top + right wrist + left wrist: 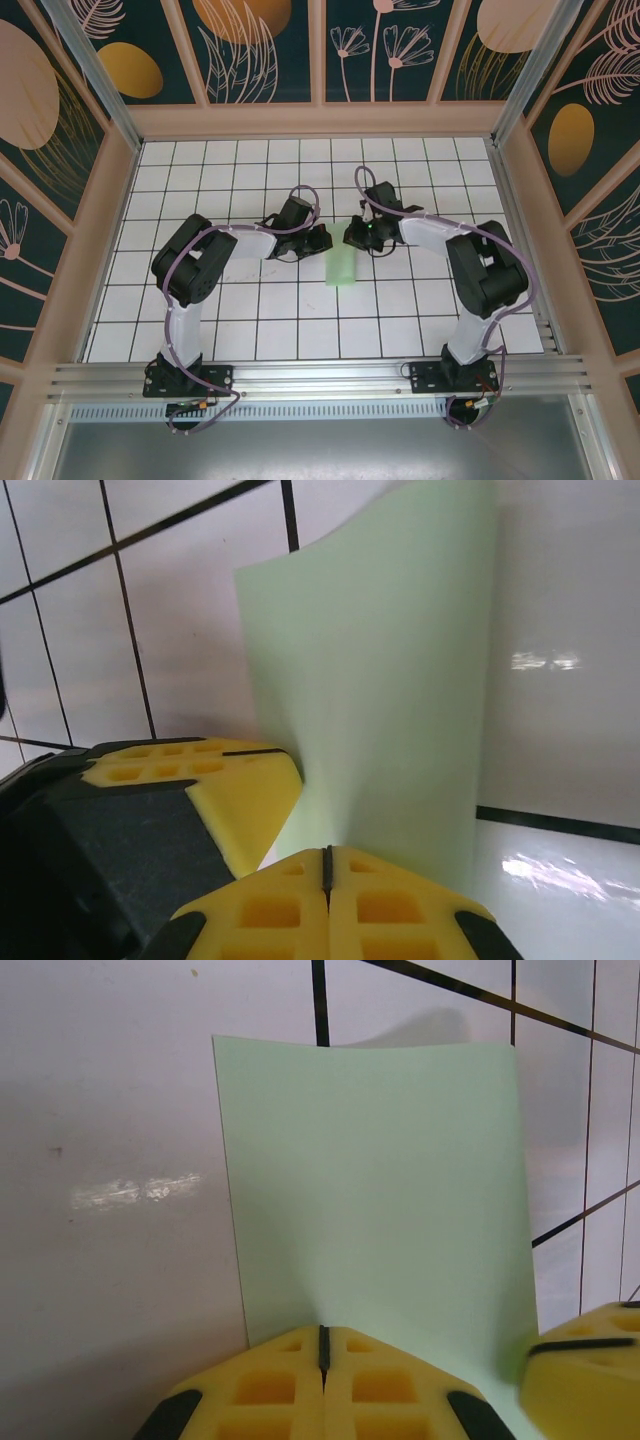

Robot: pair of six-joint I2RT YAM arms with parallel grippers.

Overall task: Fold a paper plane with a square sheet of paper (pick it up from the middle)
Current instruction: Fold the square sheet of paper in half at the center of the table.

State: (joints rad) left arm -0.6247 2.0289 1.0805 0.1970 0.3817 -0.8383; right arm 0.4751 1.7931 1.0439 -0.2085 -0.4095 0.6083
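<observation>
The pale mint-green square sheet of paper (343, 265) is held up between the two grippers at the middle of the table and appears as a narrow strip from above. My left gripper (322, 240) is shut on its near edge. In the left wrist view the sheet (380, 1190) rises as a smooth rectangle from the closed jaws (323, 1345). My right gripper (352, 236) is shut on the opposite edge. In the right wrist view the sheet (390, 680) bows upward from the closed jaws (326, 865). The two grippers sit close together, almost touching.
The white grid-tiled table (250, 310) is walled by a pink frame (320, 120) at the back and sides. The left gripper's yellow finger (200, 790) crowds the right wrist view. A right gripper finger (590, 1360) shows at the left wrist view's corner.
</observation>
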